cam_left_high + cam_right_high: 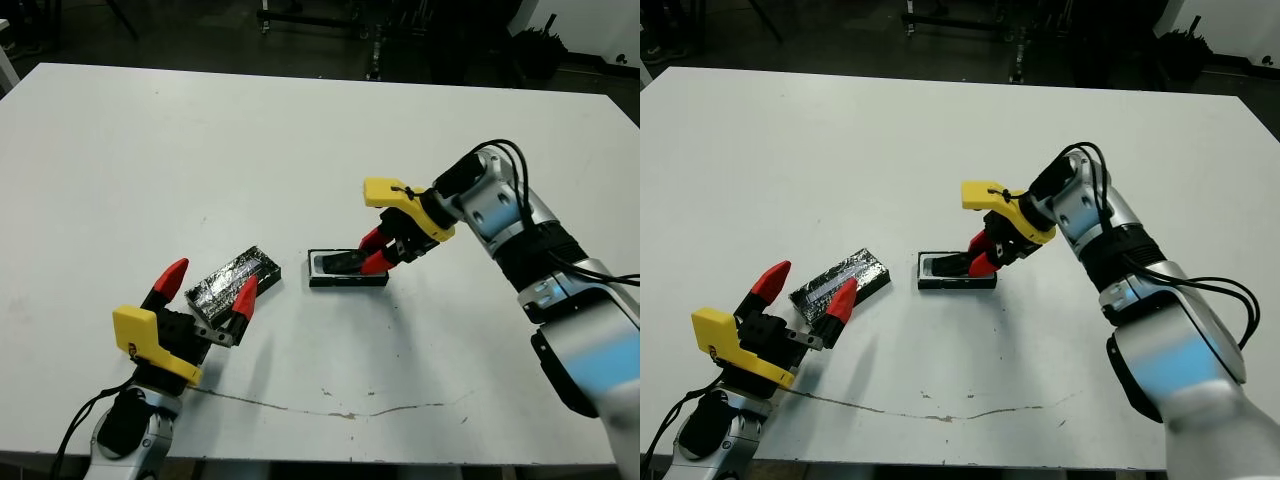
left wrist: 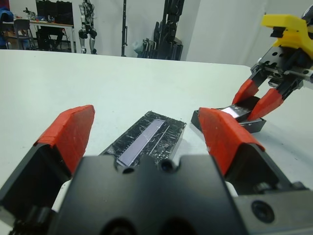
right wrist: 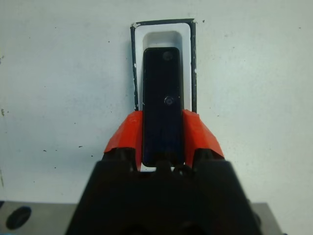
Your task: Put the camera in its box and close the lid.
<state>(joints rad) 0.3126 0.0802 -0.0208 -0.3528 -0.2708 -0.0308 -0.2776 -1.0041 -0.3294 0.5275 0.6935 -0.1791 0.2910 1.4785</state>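
Black and slim, the camera (image 3: 163, 103) sits pinched in the right tool (image 1: 374, 250) over the box (image 3: 136, 63) at table (image 1: 300, 130) centre. At 9 o'clock of it, the left tool (image 1: 205, 285) gapes wide at the lid (image 1: 225, 280).

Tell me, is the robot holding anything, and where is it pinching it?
The right gripper pinches the camera by its long sides near one end, over the box. The left gripper holds nothing.
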